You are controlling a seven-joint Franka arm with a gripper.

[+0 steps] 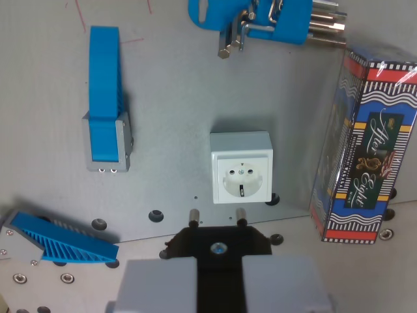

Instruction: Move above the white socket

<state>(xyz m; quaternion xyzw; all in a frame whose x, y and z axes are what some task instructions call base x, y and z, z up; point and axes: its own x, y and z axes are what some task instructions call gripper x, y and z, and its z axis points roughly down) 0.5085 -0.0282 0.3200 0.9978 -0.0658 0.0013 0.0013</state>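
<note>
Grey plate (176, 98) w/ clutter round the edges: blue strap in a grey bracket (106, 111) on the wrist view's left, a ribbed blue wedge (62, 240) low left, a blue tool w/ metal pins (260, 23) up top, and a long patterned box (366, 147) lying flat at the wrist view's right. Nothing sits btwn claw and target. White socket (241, 167) lies near centre of the plate, face up, just above the gripper (217, 222) in frame and a touch to the right. Gripper holds a black plug (218, 244), two prongs pointing toward the socket, not touching it. Fingers (159, 283) are cut off at the bottom edge. Top tool also cropped; box lettering easy to read.
</note>
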